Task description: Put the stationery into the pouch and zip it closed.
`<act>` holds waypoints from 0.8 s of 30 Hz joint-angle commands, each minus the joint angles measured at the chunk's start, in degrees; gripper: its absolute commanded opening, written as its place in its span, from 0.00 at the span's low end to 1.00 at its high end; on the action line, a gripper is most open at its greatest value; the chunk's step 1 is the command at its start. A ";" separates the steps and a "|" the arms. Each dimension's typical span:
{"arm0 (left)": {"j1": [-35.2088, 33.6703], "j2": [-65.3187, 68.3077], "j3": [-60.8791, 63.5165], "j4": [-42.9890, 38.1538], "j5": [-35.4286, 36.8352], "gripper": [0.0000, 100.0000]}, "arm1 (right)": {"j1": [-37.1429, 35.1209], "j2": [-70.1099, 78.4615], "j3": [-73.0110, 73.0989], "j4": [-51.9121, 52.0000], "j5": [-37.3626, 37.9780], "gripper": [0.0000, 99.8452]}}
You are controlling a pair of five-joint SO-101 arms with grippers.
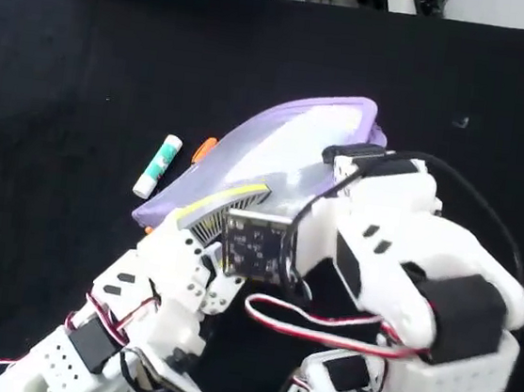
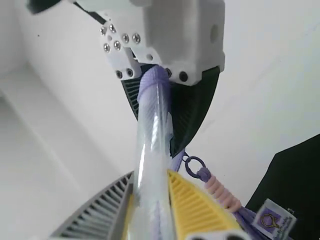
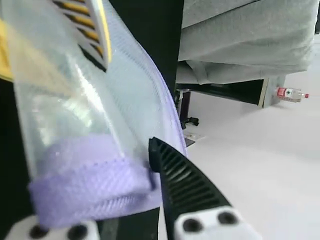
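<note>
The pouch (image 1: 282, 146) is clamped in both jaws: left gripper (image 1: 233, 202) at its 7 o'clock end, right gripper (image 1: 346, 160) at 3 o'clock (print on tag (image 2: 272, 218) unreadable).

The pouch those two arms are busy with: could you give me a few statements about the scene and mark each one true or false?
1. The left gripper and the right gripper both clamp the pouch. True.
2. The glue stick is inside the pouch. False: it lies on the black table, beside the pouch.
3. The pouch is red and opaque. False: it is clear with purple edging.
4. The left gripper is partly yellow. True.
</note>
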 commanded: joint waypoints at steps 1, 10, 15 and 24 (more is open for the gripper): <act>-0.13 -0.97 0.31 -2.20 4.57 0.20 | 3.87 0.92 6.37 -6.15 -0.18 0.01; -2.95 -0.97 0.57 -2.02 8.09 0.21 | -0.79 0.92 9.19 -7.38 -10.73 0.01; -5.58 -0.97 0.84 -2.02 8.26 0.17 | -1.23 0.92 8.75 -7.12 -18.02 0.01; -13.32 -0.97 0.92 -1.93 8.53 0.12 | 2.46 9.71 -8.84 7.21 -30.07 0.01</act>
